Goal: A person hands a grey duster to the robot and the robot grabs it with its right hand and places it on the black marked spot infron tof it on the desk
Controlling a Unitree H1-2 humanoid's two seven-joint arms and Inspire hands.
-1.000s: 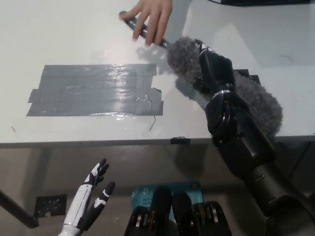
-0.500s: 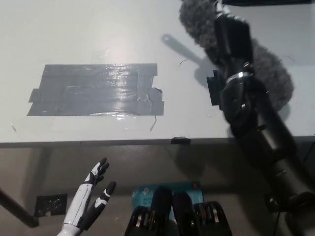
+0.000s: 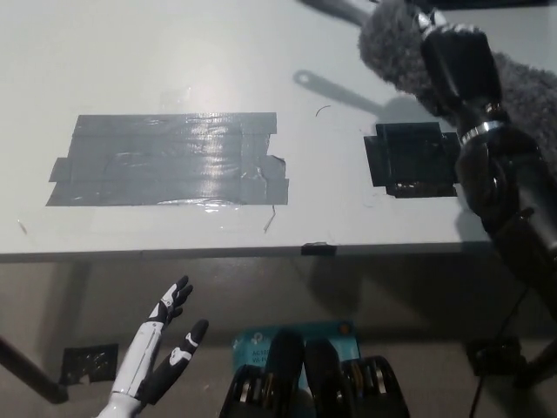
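Your pale tabletop [image 3: 174, 70] carries the black marked spot [image 3: 411, 159] near its front edge. The right hand [image 3: 457, 65] is clamped on the grey duster [image 3: 396, 43], raised just beyond the spot; bring it nearer. The left hand [image 3: 161, 353] rests low, fingers apart.

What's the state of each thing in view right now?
grey duster: held above the desk, off the mark
right hand: shut on the duster, raised
left hand: open, resting below the desk edge
black marked spot: uncovered, nothing on it
grey tape patch: stuck flat on the desk, bare
desk: white
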